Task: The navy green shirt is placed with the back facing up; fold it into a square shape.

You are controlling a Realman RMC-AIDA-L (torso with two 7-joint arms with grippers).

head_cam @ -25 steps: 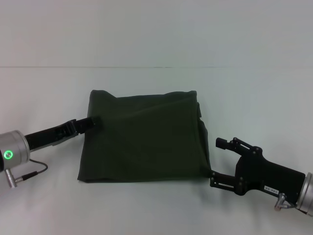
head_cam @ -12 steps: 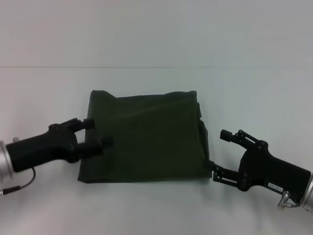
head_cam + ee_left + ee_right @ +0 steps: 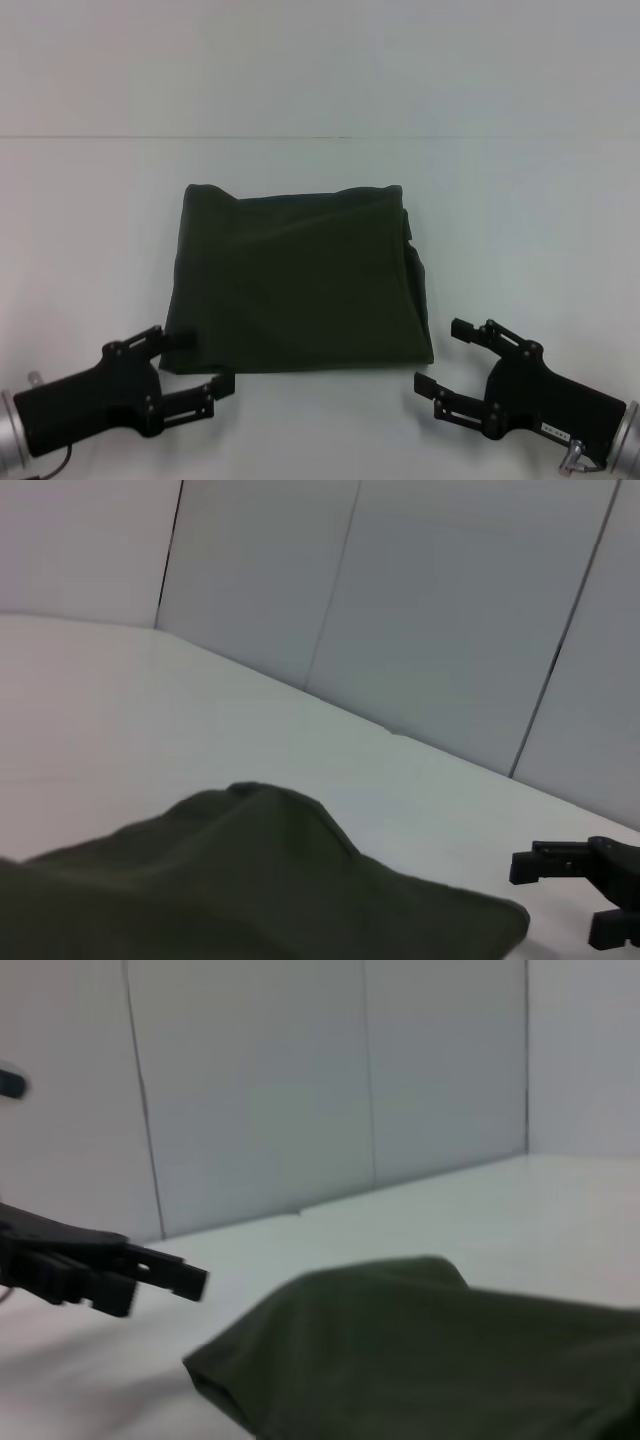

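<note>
The navy green shirt [image 3: 300, 280] lies folded into a rough square in the middle of the white table, plain side up, with no lettering showing. My left gripper [image 3: 197, 362] is open and empty just off the shirt's near left corner. My right gripper [image 3: 437, 355] is open and empty just off the near right corner. Neither touches the cloth. The left wrist view shows the shirt [image 3: 250, 890] close up and a finger of the right gripper [image 3: 560, 861] beyond it. The right wrist view shows the shirt [image 3: 430, 1350] and a finger of the left gripper [image 3: 150, 1265].
The white table [image 3: 520, 200] runs back to a pale panelled wall [image 3: 320, 60]. Nothing else stands on it.
Both grippers have drawn back toward the near edge. The left one left the shirt's left edge and came down to the near left corner. The right one moved slightly nearer.
</note>
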